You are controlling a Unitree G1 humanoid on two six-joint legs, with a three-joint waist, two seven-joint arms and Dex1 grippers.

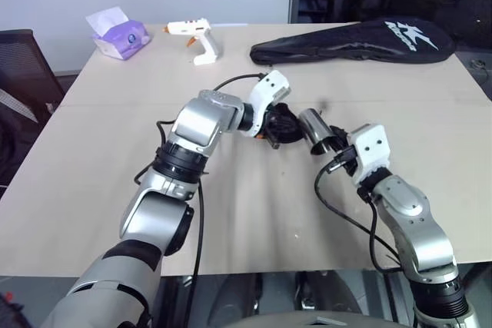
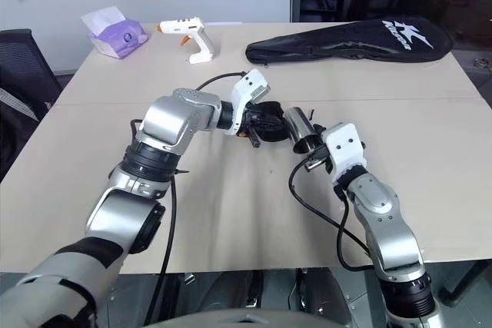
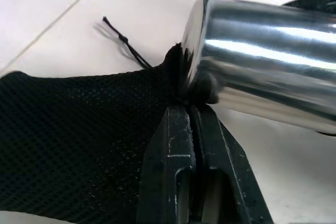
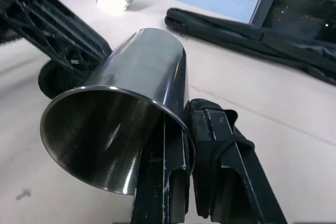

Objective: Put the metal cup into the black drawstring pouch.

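2 grippers work mid-table: the left gripper (image 1: 270, 133) pinches the black drawstring pouch (image 1: 280, 125) at its rim, the right gripper (image 1: 335, 146) clamps the metal cup (image 1: 314, 129) just right of it, so lead closed base-first into the mouth.

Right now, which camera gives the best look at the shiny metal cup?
The right wrist view: the metal cup is seen close up, open rim toward the camera, wall pinched by the right gripper. The left wrist view shows its closed end beside the black drawstring pouch. In the head views it looks small, between both grippers.
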